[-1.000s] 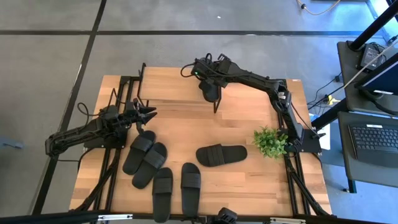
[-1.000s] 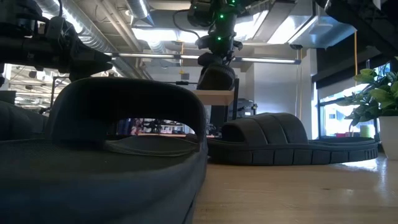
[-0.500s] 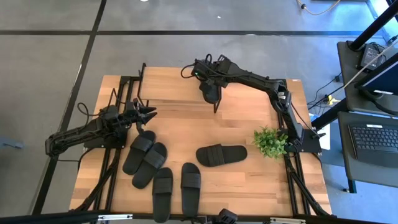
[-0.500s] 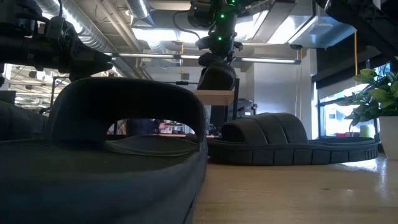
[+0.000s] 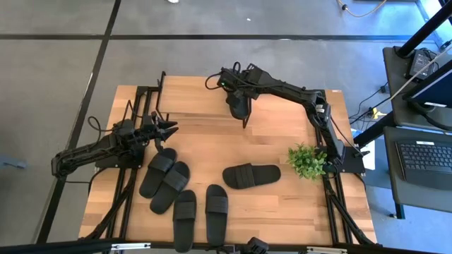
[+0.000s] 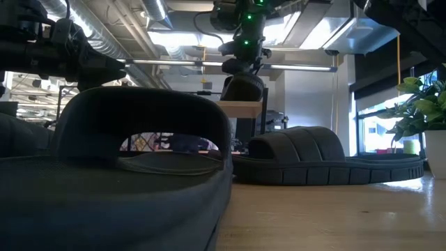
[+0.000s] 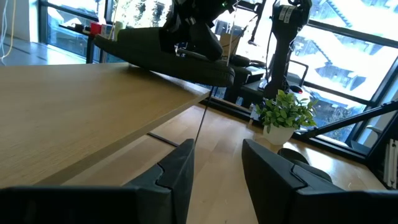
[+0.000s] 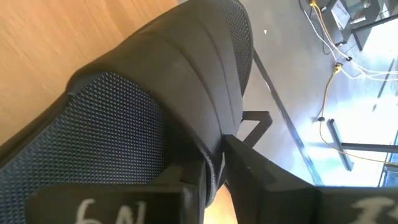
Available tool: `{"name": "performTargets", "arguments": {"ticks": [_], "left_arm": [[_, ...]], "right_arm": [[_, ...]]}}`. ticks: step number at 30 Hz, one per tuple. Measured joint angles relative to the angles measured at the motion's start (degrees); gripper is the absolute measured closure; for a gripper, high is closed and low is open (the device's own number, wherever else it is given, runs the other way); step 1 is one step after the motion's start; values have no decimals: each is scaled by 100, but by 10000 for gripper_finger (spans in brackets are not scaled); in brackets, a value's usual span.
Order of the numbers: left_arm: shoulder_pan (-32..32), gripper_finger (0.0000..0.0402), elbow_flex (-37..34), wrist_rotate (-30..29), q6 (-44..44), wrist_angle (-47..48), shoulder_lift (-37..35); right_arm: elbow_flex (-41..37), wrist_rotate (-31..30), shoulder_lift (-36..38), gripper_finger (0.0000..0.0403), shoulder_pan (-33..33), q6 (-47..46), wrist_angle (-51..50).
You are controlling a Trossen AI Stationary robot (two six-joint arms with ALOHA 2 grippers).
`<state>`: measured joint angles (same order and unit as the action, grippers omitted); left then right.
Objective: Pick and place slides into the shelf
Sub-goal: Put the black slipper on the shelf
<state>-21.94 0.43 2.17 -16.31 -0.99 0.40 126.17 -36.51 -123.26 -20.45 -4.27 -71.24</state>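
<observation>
Five black slides lie sole-down on the table's near half: two side by side, two at the near edge, and one lying crosswise. My right gripper is shut on the sixth slide over the right end of the shelf's plank top. The low view shows this slide just above the plank; whether they touch, I cannot tell. My left gripper hovers open at the table's left, level with the shelf. My right gripper holds the slide by one side, where the ribbed strap meets the sole. It is pinched between the two fingers, which come from above and point down. The slide sits roughly level below the gripper, over the shelf's top.
A small potted plant stands near the table's right edge, also seen past the shelf in the left wrist view. Black frame rails run along the table's left and right sides. Bare wood lies between shelf and slides.
</observation>
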Motion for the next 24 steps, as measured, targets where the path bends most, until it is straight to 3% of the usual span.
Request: {"name": "performTargets", "arguments": {"ticks": [16,24], "left_arm": [[0,273,2,0,1,1,0],[0,273,2,0,2,1,0]], "right_arm": [[0,20,0,345,0,-4,2],[0,45,0,296,2,-235,0]]}}
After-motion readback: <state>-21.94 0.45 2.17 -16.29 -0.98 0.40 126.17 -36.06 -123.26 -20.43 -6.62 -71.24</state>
